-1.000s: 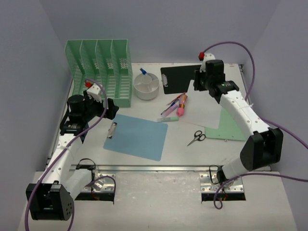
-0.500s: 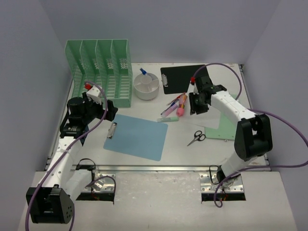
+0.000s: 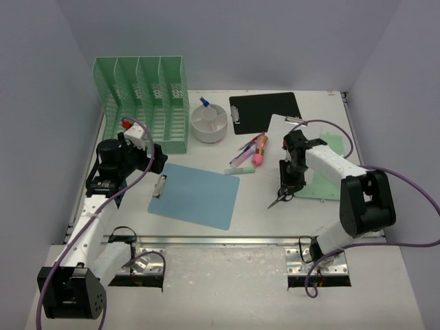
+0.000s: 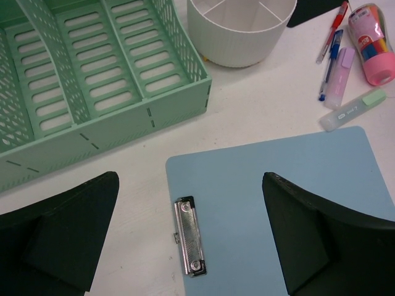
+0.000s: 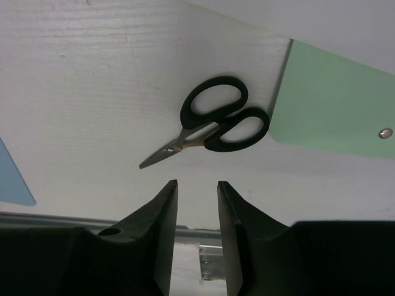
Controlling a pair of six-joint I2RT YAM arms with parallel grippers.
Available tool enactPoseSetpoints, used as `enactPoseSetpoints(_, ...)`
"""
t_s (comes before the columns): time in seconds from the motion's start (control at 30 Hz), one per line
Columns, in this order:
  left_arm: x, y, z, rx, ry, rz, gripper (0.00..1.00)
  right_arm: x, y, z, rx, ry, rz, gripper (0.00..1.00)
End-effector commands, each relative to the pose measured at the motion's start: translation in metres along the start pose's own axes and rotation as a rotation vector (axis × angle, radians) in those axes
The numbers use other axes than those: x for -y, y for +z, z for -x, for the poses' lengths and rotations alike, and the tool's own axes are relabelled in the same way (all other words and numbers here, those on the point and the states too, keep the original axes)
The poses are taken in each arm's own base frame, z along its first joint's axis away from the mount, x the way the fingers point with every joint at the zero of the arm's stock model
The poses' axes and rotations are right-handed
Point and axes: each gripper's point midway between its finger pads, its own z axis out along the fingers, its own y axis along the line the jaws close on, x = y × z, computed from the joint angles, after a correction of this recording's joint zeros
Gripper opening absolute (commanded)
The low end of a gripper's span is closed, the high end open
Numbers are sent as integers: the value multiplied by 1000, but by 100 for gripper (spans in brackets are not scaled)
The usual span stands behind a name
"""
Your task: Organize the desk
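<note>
Desk, right claw now above scissors, left claw unmoved

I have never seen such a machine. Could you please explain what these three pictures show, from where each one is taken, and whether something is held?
Two white robot arms are bolted at the near edge of a flat white desk. One picture looks down from above and behind them. The other two come from a camera on each wrist. On the desk are a mint-green slotted file rack, a white round pen cup, a black clipboard, a light blue clipboard, some coloured pens and black-handled scissors. The jaws of the left arm stand wide open above the blue clipboard. The jaws of the right arm, only narrowly apart, point toward the scissors. Nothing is held.
</note>
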Motion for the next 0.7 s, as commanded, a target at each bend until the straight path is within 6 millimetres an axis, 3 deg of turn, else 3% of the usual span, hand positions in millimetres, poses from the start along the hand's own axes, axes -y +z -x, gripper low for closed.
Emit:
enactPoseSetpoints(0.0, -1, 1, 9, 33, 6, 0, 100, -3, -11, 11, 34, 112, 24, 31)
enactPoseSetpoints(0.27, -2, 2, 4, 17, -7, 3, 100, 12, 0, 7, -69, 271, 11, 30)
enactPoseSetpoints(0.47, -2, 3, -3, -1, -12, 10, 100, 17, 0, 20, -98, 372, 29, 31)
enactPoseSetpoints(0.67, -4, 5, -5, -7, -21, 13, 100, 21, 8, 11, -158, 412, 30, 26)
